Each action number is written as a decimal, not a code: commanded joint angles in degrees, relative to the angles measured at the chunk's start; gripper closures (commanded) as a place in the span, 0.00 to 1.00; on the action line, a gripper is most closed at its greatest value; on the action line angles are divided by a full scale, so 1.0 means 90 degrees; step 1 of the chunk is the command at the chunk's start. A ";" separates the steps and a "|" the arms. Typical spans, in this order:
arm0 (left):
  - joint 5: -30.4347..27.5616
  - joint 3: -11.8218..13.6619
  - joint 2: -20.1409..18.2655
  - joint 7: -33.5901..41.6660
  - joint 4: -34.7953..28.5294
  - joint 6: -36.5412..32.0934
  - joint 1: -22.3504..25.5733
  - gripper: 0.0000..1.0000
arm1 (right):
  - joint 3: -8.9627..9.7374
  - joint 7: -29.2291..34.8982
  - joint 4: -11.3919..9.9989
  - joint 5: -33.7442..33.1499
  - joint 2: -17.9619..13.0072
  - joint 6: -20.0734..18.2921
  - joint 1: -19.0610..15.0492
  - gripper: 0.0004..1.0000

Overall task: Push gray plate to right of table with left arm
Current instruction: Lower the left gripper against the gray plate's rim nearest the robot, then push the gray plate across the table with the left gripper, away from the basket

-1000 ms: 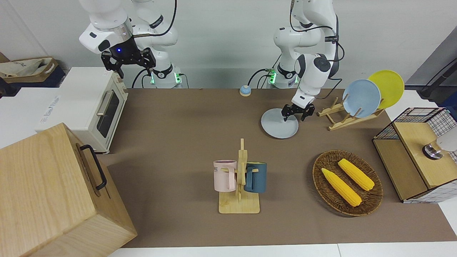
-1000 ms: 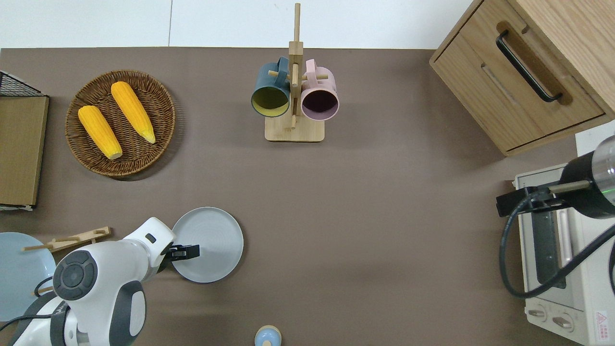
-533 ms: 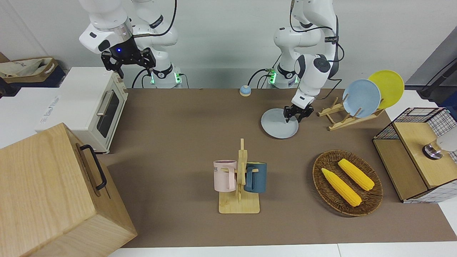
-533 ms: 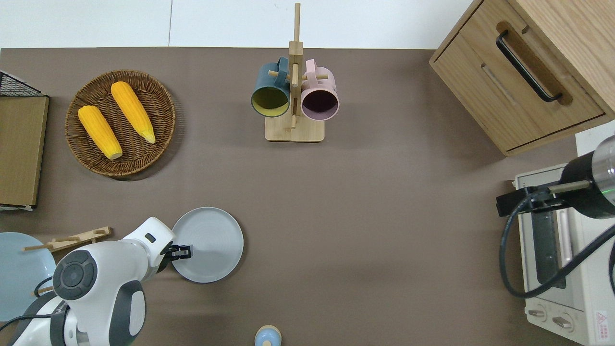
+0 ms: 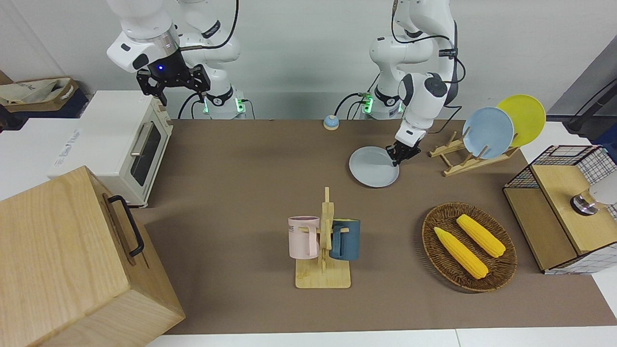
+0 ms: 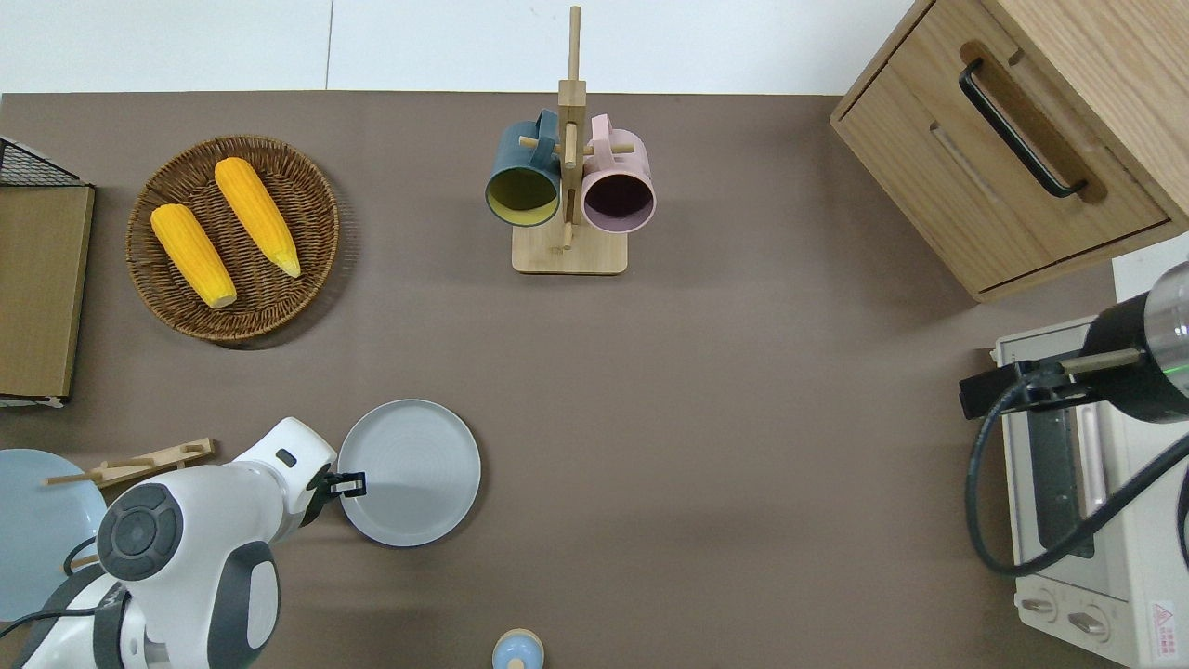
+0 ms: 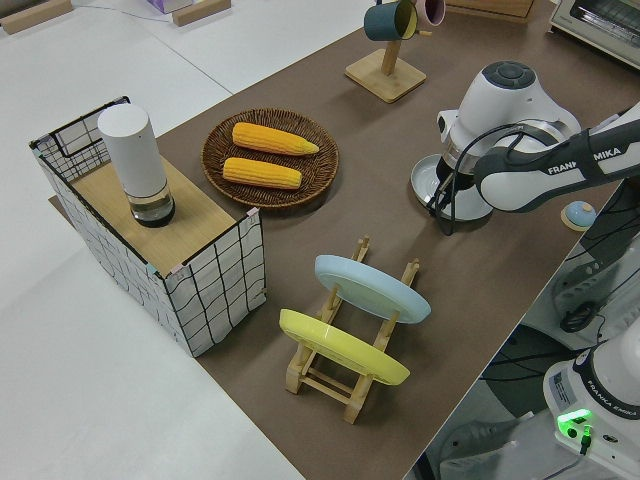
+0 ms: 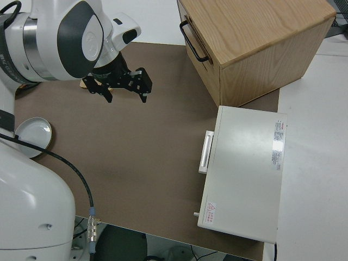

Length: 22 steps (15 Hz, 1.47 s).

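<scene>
Left tool [image 6: 351, 484] touches gray plate [image 6: 410, 472], lying flat on table [image 6: 706, 418]

Three plates [image 5: 374, 166], two mugs [image 5: 303, 237], two corn cobs [image 5: 460, 252].

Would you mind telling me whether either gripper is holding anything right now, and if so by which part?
The gray plate is held. The left gripper sits at the rim of the gray plate, gripping it between its fingers. The right arm is parked.
</scene>
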 commanded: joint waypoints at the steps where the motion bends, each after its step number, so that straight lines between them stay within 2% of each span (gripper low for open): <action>1: -0.0064 0.0021 0.0057 -0.0018 -0.0108 0.0159 -0.0012 1.00 | 0.0102 0.0074 0.0059 0.0027 -0.0016 -0.0099 -0.0119 0.02; 7: -0.0064 0.0011 0.0301 -0.0408 -0.0050 0.0296 -0.0158 1.00 | 0.0102 0.0083 0.0059 0.0027 -0.0016 -0.0099 -0.0119 0.02; 13: -0.0064 -0.0018 0.0730 -0.1121 0.0184 0.0492 -0.0821 1.00 | 0.0102 0.0074 0.0059 0.0027 -0.0016 -0.0099 -0.0119 0.02; 17: -0.0064 -0.0018 0.0808 -0.1657 0.0331 0.0482 -0.1260 1.00 | 0.0102 0.0074 0.0059 0.0027 -0.0016 -0.0099 -0.0119 0.02; 22: -0.0064 -0.0018 0.0984 -0.2614 0.0585 0.0482 -0.2051 1.00 | 0.0102 0.0074 0.0059 0.0027 -0.0016 -0.0099 -0.0128 0.02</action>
